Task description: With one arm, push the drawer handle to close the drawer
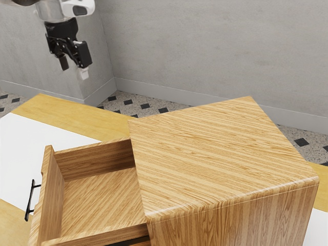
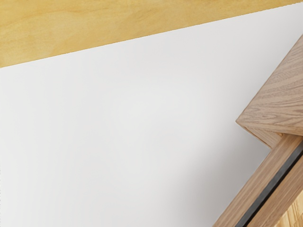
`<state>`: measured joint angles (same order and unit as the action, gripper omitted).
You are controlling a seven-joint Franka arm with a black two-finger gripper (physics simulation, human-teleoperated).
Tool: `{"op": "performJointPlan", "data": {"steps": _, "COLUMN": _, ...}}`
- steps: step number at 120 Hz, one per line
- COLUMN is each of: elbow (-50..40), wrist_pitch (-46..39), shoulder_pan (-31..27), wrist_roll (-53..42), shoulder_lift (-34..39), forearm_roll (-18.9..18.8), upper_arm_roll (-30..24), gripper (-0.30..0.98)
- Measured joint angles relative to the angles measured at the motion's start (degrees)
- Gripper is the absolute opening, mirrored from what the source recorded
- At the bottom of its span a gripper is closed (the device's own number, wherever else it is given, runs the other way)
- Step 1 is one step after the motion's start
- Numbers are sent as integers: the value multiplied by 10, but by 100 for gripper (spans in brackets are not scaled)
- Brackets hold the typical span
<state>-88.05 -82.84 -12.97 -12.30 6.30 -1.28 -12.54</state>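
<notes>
Grey walls [image 1: 205, 46] meet in a corner behind the scene, with a pale baseboard [image 1: 154, 88] along their foot and a speckled floor [image 1: 138, 105] patterned with dark diamonds. In front lies a yellow wooden tabletop [image 1: 87, 114], partly covered by a white sheet [image 1: 51, 138].

Going from the exterior view's left to its right, the black drawer handle [image 1: 31, 200] comes first. It is a slim bar fixed by two short posts to the outer face of the drawer front [image 1: 45, 195]. The drawer [image 1: 100, 200] is pulled well out, with its striped wooden floor and inner walls in plain sight.

Higher up and a little further right hangs the black end effector [image 1: 74, 67], pointing down from the pale arm [image 1: 54, 10]. Its two fingers stand wide apart with nothing between them, and it is clear of the handle and the drawer.

Past the drawer sits the wooden cabinet [image 1: 220, 159], which takes up the middle and right of the view. Its broad top has a rounded near edge, and the drawer juts out from its side toward the exterior view's left.

From the wrist, the white sheet spreads out beside a strip of bare tabletop. A wooden corner [image 2: 279, 94] reaches over the sheet, and near it a dark strip [image 2: 270, 189] runs along a length of wood; I cannot tell exactly which parts of the furniture these are
</notes>
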Motion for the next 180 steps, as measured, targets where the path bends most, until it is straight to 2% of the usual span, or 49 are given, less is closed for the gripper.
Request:
{"op": "performJointPlan", "data": {"steps": 36, "elbow": -9, "wrist_pitch": -30, "shoulder_pan": -5, "wrist_roll": -9, "shoulder_lift": -2, "forearm_roll": 2, "upper_arm_roll": 19, "gripper": 67}}
{"op": "performJointPlan", "data": {"steps": 44, "elbow": -49, "wrist_pitch": -30, "shoulder_pan": -3, "wrist_roll": -19, "shoulder_lift": 31, "forearm_roll": 3, "upper_arm_roll": 20, "gripper": 52}}
{"op": "performJointPlan", "data": {"steps": 60, "elbow": -186, "wrist_pitch": -32, "shoulder_pan": 4, "wrist_roll": -58, "shoulder_lift": 166, "forearm_roll": 1, "upper_arm_roll": 23, "gripper": 19}}
{"op": "performJointPlan", "data": {"steps": 68, "elbow": -260, "wrist_pitch": -36, "shoulder_pan": 16, "wrist_roll": -85, "shoulder_lift": 232, "forearm_roll": -2, "upper_arm_roll": 28, "gripper": 10}}
{"op": "performJointPlan", "data": {"steps": 77, "elbow": -337, "wrist_pitch": -41, "shoulder_pan": 64, "wrist_roll": -114, "shoulder_lift": 294, "forearm_roll": -6, "upper_arm_roll": 64, "gripper": 3}}
{"op": "performJointPlan", "data": {"steps": 84, "elbow": -375, "wrist_pitch": -40, "shoulder_pan": 81, "wrist_roll": -134, "shoulder_lift": 334, "forearm_roll": -9, "upper_arm_roll": 79, "gripper": -1}}
{"op": "performJointPlan", "data": {"steps": 121, "elbow": -530, "wrist_pitch": -23, "shoulder_pan": 90, "wrist_roll": -214, "shoulder_lift": 458, "forearm_roll": -21, "upper_arm_roll": 93, "gripper": -8}}
{"op": "performJointPlan", "data": {"steps": 152, "elbow": -606, "wrist_pitch": -22, "shoulder_pan": 112, "wrist_roll": -255, "shoulder_lift": 494, "forearm_roll": -18, "upper_arm_roll": 90, "gripper": -10}}
{"op": "performJointPlan", "data": {"steps": 180, "elbow": -622, "wrist_pitch": -29, "shoulder_pan": 123, "wrist_roll": -278, "shoulder_lift": 500, "forearm_roll": 8, "upper_arm_roll": 74, "gripper": -10}}
